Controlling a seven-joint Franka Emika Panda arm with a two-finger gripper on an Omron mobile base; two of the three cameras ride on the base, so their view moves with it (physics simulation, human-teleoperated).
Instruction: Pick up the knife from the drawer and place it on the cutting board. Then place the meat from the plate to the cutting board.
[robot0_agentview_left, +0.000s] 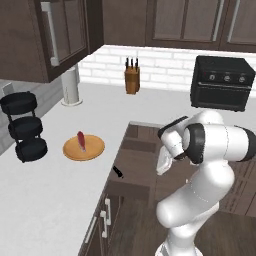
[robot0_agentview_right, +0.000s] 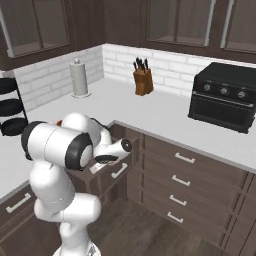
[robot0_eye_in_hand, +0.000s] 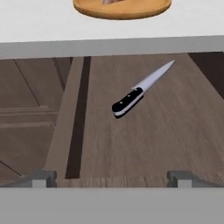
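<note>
drawer (robot0_eye_in_hand: 175, 140) pulled open, top unobstructed, knife (robot0_eye_in_hand: 140, 91) lies alone on its floor with bare wood all around; counter edge (robot0_eye_in_hand: 112, 46) overhangs just past the blade tip, left drawer wall (robot0_eye_in_hand: 63, 127) well apart from the handle. Plate (robot0_agentview_left: 84, 148) with meat (robot0_agentview_left: 81, 140) has free counter around it, black tiered rack (robot0_agentview_left: 22, 127) near its left

- Even, soft light is filling all views; no glare is showing.
- The knife (robot0_eye_in_hand: 141, 91) is casting a faint shadow.
- Rendered edges are looking slightly soft.
</note>
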